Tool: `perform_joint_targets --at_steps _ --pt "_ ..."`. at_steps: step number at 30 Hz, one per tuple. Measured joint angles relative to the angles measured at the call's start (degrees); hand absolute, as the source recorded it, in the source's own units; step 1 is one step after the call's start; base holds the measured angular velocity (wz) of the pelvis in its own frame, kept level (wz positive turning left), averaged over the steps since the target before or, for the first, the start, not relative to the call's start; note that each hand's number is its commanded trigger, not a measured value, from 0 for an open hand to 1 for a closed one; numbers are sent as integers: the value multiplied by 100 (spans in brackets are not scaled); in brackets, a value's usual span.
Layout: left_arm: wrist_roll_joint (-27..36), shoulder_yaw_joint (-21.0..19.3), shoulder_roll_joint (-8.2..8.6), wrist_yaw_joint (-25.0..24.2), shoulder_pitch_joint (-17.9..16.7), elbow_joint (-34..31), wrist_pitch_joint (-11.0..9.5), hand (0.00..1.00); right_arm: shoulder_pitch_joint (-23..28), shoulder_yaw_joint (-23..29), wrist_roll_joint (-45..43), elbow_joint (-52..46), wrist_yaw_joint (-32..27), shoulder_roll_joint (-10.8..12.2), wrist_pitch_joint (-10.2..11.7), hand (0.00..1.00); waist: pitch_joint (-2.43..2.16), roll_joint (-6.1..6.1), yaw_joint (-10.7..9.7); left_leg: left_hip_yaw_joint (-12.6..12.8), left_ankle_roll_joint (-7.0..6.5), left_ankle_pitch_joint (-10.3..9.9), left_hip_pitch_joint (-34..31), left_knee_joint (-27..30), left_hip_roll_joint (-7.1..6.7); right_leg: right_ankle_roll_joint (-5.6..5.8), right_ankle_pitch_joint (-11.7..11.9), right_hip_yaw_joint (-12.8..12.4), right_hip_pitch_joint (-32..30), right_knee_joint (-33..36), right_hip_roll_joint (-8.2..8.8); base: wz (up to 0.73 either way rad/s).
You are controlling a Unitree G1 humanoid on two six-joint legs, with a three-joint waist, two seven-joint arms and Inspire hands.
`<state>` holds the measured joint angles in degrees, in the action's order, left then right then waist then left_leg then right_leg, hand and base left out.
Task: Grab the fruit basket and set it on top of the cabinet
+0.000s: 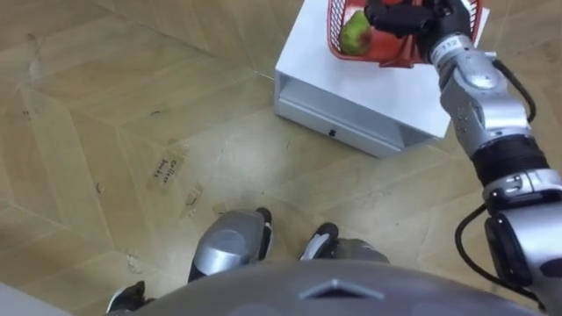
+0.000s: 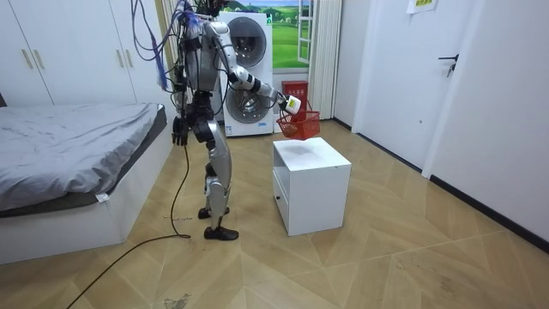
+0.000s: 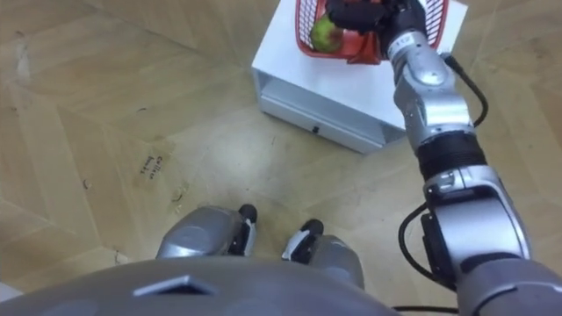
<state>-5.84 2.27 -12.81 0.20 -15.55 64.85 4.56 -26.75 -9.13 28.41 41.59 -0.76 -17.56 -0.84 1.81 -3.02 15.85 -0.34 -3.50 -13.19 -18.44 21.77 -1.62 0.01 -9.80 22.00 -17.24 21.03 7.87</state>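
Fruit basket [image 1: 385, 49] clasped in curled right robot hand [image 1: 411, 16], above white cabinet [image 1: 309, 54]; wood floor [image 1: 132, 105], bed [image 2: 77, 137] nearby

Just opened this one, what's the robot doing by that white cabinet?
The robot stands beside the white cabinet, with a bed behind it. Its right hand is curled round the handle of the red fruit basket, which in the room view hangs just above the cabinet top. A green fruit sits inside. The left hand hangs at its side.
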Motion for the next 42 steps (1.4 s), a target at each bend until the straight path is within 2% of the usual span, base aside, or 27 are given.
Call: perform_joint_targets --at_steps 6,10,15,16,17,22,24,29,33,42 --pt "4 50 1 -82 14 -16 47 0 -89 164 252 581 -95 -5 -3 100 8 23 4 1 -7 18 -202 61 -7 1 2 -8 -216 27 23 0" --pt "16 31 0 -84 161 -13 44 0 -203 240 266 949 -108 -103 -5 100 17 34 18 26 -17 24 -308 64 -23 5 -2 -4 -366 108 66 -1" --pt "22 35 -5 -91 267 -3 42 0 -373 372 295 1171 -110 -145 -4 100 40 41 8 177 -23 27 -431 70 -26 6 -2 -6 -574 212 121 -11" --pt "26 36 -8 -90 282 -2 42 0 -373 372 305 1174 -111 -160 -4 60 47 42 7 179 -25 28 -447 75 -26 6 -2 -5 -590 211 121 0" --pt "31 36 -8 -89 298 -4 42 0 -373 370 332 1226 -104 -192 -4 0 56 42 13 181 -26 28 -472 86 -25 6 -2 -6 -607 216 122 0" --pt "26 82 -1 -85 308 -3 45 0 -412 383 624 1482 -48 -269 -9 0 93 45 17 206 -46 40 -566 122 -27 5 -3 -3 -715 303 150 0" --pt "28 101 -2 -78 310 -8 44 0 -446 437 793 1586 27 -270 -11 0 136 56 5 217 -46 40 -641 199 -32 3 -4 -9 -799 398 176 0" --pt "11 244 -1 -73 307 -2 44 0 -490 594 962 1693 104 -291 -15 0 140 51 20 271 -78 58 -736 258 -71 -14 -20 -56 -973 597 258 -1" --pt "9 264 -6 -36 311 -8 38 0 -495 590 995 2021 156 -328 -15 0 142 49 19 269 -100 67 -757 267 -114 -24 -40 1 -986 679 334 4" --pt "8 351 -16 -68 310 -17 15 0 -494 591 1202 2081 222 -418 -15 0 141 45 15 270 -114 74 -818 361 -122 -26 -39 51 -1005 719 367 0"
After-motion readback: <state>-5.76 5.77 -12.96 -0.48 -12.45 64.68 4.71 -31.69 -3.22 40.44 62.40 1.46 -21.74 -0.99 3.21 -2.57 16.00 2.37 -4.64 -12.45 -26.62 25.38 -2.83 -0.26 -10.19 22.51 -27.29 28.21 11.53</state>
